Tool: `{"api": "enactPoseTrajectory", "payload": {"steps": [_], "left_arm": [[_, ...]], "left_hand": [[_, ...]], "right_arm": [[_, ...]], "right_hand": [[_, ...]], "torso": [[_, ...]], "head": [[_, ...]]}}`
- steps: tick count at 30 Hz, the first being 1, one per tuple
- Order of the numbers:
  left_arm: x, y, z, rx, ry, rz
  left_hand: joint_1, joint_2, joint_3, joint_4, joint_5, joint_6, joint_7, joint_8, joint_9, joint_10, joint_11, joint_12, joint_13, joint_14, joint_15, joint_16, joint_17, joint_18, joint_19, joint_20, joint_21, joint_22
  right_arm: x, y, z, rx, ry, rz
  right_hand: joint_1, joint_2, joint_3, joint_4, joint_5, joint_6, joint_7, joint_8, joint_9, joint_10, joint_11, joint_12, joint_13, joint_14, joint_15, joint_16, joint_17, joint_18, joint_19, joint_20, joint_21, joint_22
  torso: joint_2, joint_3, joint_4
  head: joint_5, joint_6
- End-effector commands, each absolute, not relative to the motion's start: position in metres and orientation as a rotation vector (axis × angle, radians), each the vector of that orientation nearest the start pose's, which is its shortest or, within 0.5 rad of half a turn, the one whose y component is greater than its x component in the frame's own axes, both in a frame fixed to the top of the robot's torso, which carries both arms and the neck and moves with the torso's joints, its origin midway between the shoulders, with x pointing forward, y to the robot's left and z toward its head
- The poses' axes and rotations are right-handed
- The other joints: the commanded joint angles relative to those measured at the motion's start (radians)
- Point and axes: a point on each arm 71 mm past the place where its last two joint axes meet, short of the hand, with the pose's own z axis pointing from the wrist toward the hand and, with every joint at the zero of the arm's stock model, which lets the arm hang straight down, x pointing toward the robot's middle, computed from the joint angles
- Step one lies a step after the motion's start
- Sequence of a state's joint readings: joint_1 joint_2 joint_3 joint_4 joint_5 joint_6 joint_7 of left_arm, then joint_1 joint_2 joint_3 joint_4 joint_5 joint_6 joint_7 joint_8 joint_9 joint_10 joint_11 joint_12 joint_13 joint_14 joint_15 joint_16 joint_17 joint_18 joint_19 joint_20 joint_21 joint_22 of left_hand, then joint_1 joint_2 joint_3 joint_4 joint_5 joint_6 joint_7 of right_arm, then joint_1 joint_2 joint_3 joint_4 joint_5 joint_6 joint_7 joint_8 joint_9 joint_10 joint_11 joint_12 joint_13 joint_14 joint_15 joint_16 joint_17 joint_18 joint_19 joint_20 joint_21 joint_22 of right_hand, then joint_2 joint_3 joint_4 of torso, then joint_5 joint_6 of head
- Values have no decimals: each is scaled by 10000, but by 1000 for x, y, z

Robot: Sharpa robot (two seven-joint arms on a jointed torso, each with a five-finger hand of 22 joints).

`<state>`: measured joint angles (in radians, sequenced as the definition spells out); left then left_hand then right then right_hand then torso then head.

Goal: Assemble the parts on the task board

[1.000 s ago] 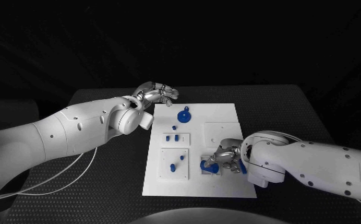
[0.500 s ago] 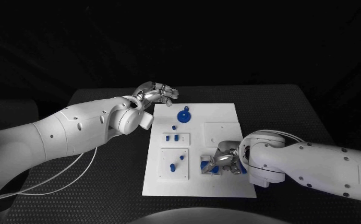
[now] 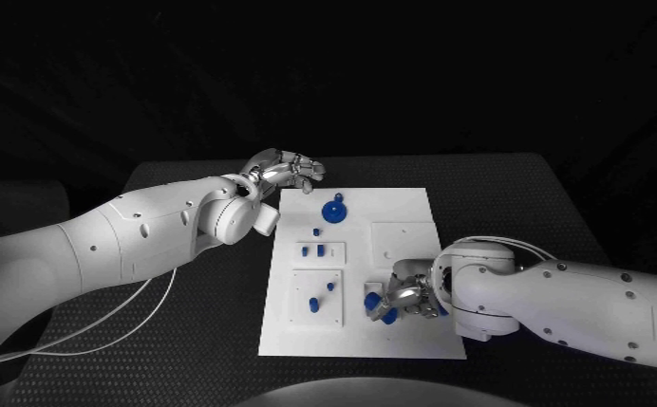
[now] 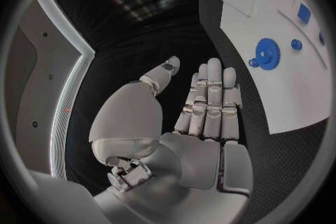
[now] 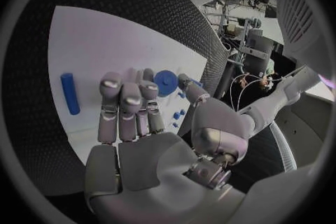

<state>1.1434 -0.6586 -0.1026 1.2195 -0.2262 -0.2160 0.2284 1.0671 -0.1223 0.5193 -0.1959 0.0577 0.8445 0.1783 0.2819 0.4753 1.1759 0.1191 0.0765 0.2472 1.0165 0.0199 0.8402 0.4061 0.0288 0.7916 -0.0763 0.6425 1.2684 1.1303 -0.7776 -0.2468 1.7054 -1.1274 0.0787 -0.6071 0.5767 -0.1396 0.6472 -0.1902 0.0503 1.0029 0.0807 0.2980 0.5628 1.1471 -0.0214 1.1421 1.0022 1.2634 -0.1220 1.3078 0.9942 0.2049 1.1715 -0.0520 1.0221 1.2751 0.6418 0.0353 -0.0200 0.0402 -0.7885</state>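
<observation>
The white task board [image 3: 397, 227] lies mid-table. A blue gear [image 3: 334, 210] sits near its far edge, and small blue parts [image 3: 313, 251] stand in the plates on its left side. My right hand [image 3: 408, 295] lies low over the board's near right plate, fingers curled, with a blue round part [image 3: 372, 303] at its fingertips. In the right wrist view that round part [image 5: 165, 80] shows between fingertip and thumb; whether they touch it is unclear. A blue peg [image 5: 69, 93] lies loose on the board beside the hand. My left hand [image 3: 285, 172] hovers at the board's far left corner, holding nothing.
The left wrist view shows the left hand [image 4: 203, 106] flat, with the gear [image 4: 266, 53] and a small blue block [image 4: 304, 13] on the board [image 4: 294, 95] beyond it. White cables [image 3: 123, 317] trail off the table's left side.
My right hand has turned a little over the blue round part. The blue peg beside its wrist is still partly visible in the head view. The left arm is still.
</observation>
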Motion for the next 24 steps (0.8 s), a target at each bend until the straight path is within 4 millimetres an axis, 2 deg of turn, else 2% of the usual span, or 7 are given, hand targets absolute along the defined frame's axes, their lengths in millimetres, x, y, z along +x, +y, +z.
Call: {"api": "enactPoseTrajectory", "payload": {"steps": [1,6,12,15,20,22,24], "left_arm": [[516,195,-255,-9952,17332,-13179],[516,195,-255,-9965,17361,-13166],[516,194,-255,-9964,17363,-13168],[516,194,-255,-9968,17374,-13166],[516,195,-255,-9974,17372,-13154],[516,195,-255,-9978,17375,-13148],[516,195,-255,-9984,17374,-13136]], "left_hand": [[-81,-17,-25,61,55,-79,10,14,-14,-76,23,3,-10,43,7,-70,14,105,49,-20,-50,13],[-103,-29,-33,76,53,-111,22,0,-22,-83,26,1,-11,43,9,-79,25,105,53,-18,-59,20],[-127,-38,-38,97,53,-138,34,-11,-30,-94,30,-3,-13,40,12,-91,35,104,54,-16,-71,26],[-136,-38,-39,105,54,-145,38,-13,-31,-96,31,-4,-14,40,13,-94,38,104,55,-15,-75,28],[-163,-26,-37,137,58,-160,45,-16,-35,-101,32,-4,-14,39,15,-104,49,104,58,-13,-86,33],[-175,-20,-36,153,60,-164,46,-16,-36,-102,33,-3,-14,40,15,-108,54,105,60,-13,-91,36],[-178,-19,-36,157,60,-165,46,-16,-36,-102,33,-3,-14,40,15,-109,55,105,61,-13,-93,37]], "right_arm": [[370,-147,-308,-1200,25826,3905],[368,-145,-308,-1400,26024,3940],[368,-144,-308,-1252,26035,4028],[371,-146,-308,-1010,25815,3975],[373,-147,-307,-755,25574,3965],[374,-148,-307,-706,25542,3960],[375,-149,-307,-651,25514,3939]], "right_hand": [[-162,-50,-44,-11,-14,153,78,27,5,-1,-16,-72,15,45,-44,-50,17,569,-56,-2,-22,-16],[-366,-82,-179,-11,-15,160,78,-5,-36,5,-17,-106,22,53,-47,-81,38,569,-67,4,-24,-30],[-797,204,-805,-469,-15,169,76,-69,-119,-11,-19,-173,69,42,-49,-150,114,569,-149,-13,-25,-47],[-1006,470,-1153,-799,-12,197,66,-82,-148,-3,-31,-194,99,50,-59,-174,157,569,-177,-35,-25,-60],[-1042,1255,-991,-704,-13,294,31,-55,-161,67,-63,-197,112,93,-85,-182,184,569,-130,-68,-21,-90],[-994,1363,-708,-628,-11,337,18,-53,-180,110,-77,-208,115,118,-98,-187,204,569,-112,-78,-16,-101],[-1025,1309,-361,-525,-13,372,18,-67,-217,151,-78,-233,124,142,-99,-204,234,569,-87,-68,3,-111]], "torso": [[3,6,-7],[3,5,-3],[0,5,-5],[-1,6,-5],[1,4,-7],[3,6,-1],[3,6,-1]], "head": [[13,7],[5,9],[9,17],[13,27],[8,42],[2,43],[2,43]]}}
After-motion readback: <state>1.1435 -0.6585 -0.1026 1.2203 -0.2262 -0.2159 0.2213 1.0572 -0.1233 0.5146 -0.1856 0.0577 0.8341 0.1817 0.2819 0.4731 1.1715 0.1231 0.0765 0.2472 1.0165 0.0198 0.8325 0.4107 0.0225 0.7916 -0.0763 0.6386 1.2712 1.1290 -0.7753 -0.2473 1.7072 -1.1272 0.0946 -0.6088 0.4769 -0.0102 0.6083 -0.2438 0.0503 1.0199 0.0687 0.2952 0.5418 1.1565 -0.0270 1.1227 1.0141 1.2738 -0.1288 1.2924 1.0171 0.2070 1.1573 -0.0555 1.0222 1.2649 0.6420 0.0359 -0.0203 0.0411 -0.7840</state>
